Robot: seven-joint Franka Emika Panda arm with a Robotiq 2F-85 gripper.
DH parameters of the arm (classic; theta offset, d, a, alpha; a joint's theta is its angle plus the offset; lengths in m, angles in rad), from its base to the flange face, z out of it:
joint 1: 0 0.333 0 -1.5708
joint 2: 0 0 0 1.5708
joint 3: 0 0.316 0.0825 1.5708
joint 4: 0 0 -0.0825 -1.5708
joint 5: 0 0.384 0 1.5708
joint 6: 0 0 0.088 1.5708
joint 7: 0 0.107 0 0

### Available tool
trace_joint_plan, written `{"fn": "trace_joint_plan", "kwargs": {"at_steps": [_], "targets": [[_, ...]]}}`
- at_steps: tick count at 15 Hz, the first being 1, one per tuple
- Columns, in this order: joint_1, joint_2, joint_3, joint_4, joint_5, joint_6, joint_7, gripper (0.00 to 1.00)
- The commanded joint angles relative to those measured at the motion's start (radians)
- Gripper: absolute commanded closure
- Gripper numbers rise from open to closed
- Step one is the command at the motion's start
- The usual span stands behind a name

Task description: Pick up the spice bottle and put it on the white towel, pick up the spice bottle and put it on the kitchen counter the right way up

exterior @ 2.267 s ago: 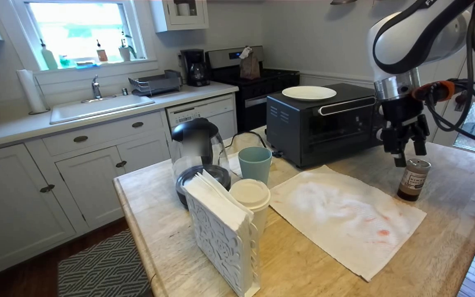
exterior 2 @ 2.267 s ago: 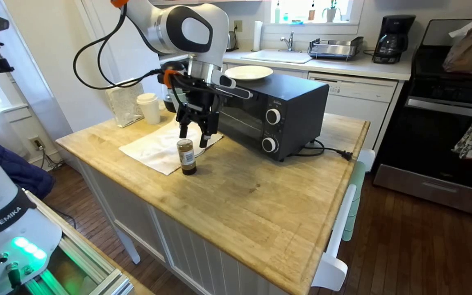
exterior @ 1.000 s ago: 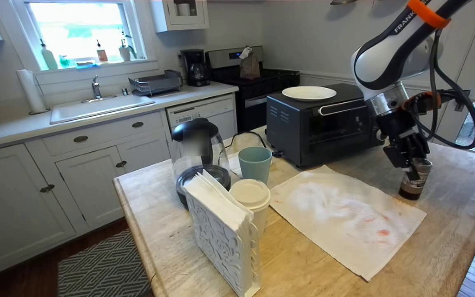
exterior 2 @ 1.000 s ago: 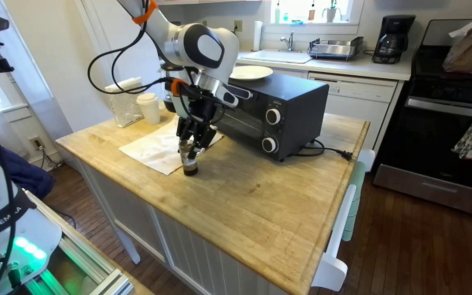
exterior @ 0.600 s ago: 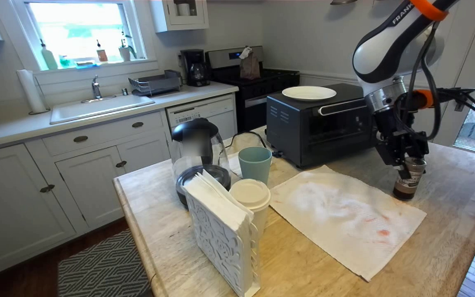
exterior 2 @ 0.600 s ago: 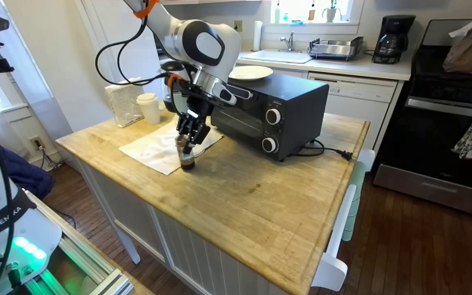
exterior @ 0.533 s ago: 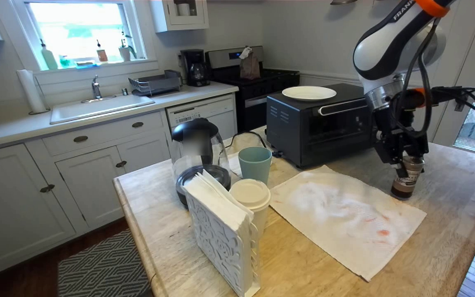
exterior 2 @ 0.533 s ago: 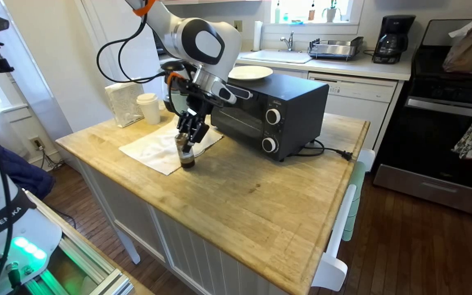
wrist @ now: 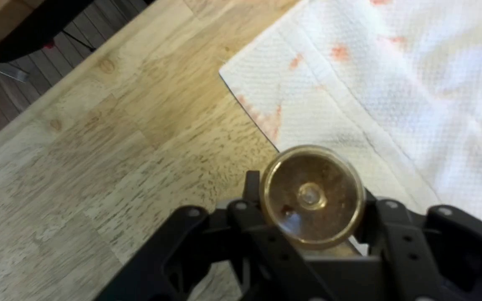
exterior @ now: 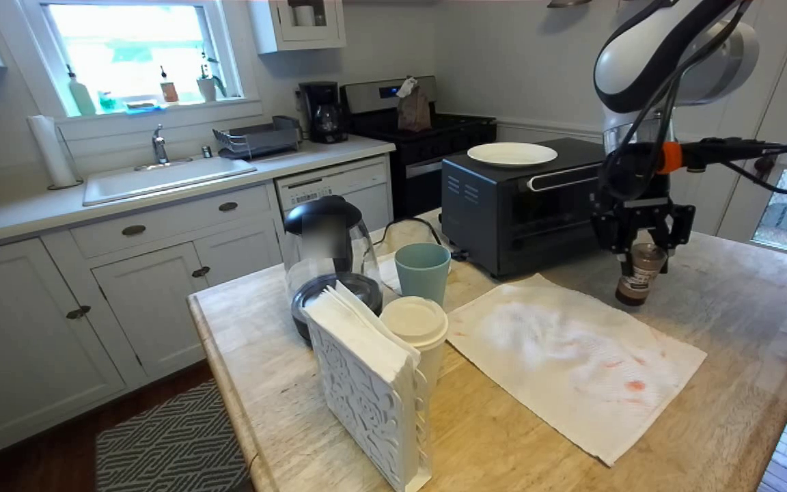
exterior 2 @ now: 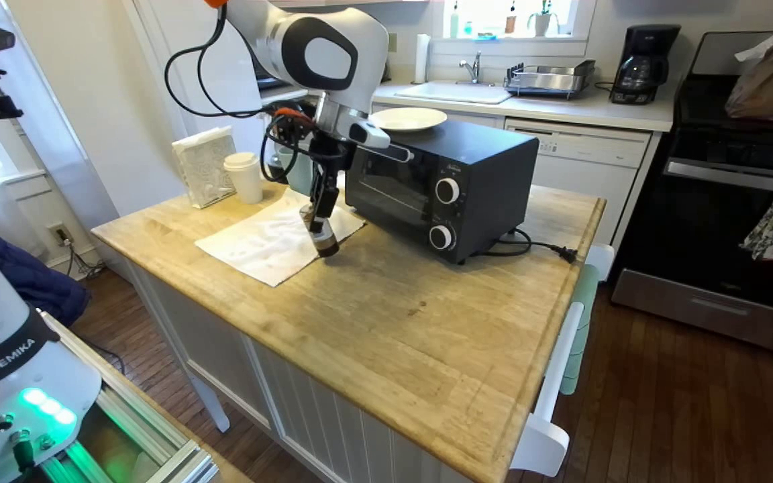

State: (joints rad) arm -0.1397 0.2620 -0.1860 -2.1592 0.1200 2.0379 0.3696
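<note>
The spice bottle (exterior: 639, 275), a small clear jar with dark contents at its lower end, is pinched between both fingers of my gripper (exterior: 645, 263). In an exterior view the bottle (exterior 2: 322, 236) leans over and looks raised slightly off the kitchen counter (exterior 2: 413, 362), beside the white towel (exterior 2: 259, 241). From the wrist, I see the bottle's round brownish end (wrist: 313, 196) facing me, hiding the rest of it. The towel (wrist: 391, 96), wrinkled and stained pinkish-red, lies just behind it. Where the fingers touch, the label is partly covered.
A black toaster oven (exterior: 537, 212) with a white plate (exterior: 513, 154) on top stands close beside the gripper. Farther along are a teal mug (exterior: 423, 272), a lidded paper cup (exterior: 427, 342), a glass carafe (exterior: 335, 266) and a napkin holder (exterior: 366, 403).
The gripper has come down from above the bottle and shut on it. The bottle, upright on the counter before, has since shifted toward the oven, risen and tilted.
</note>
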Motion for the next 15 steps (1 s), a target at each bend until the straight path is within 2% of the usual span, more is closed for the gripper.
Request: {"fn": "trace_joint_plan", "kwargs": {"at_steps": [1,3,10,11,12,15], "targets": [[0.030,-0.055,0.008,-0.068,0.042,0.171,0.132,0.77],[0.047,-0.059,0.016,-0.079,0.054,0.219,0.189,0.77],[0.107,-0.078,0.028,-0.123,0.014,0.252,0.406,0.77],[0.109,-0.080,0.033,-0.126,0.022,0.253,0.413,0.43],[0.110,-0.080,0.037,-0.128,0.029,0.251,0.414,0.26],[0.103,-0.088,0.041,-0.126,0.038,0.255,0.421,0.07]]}}
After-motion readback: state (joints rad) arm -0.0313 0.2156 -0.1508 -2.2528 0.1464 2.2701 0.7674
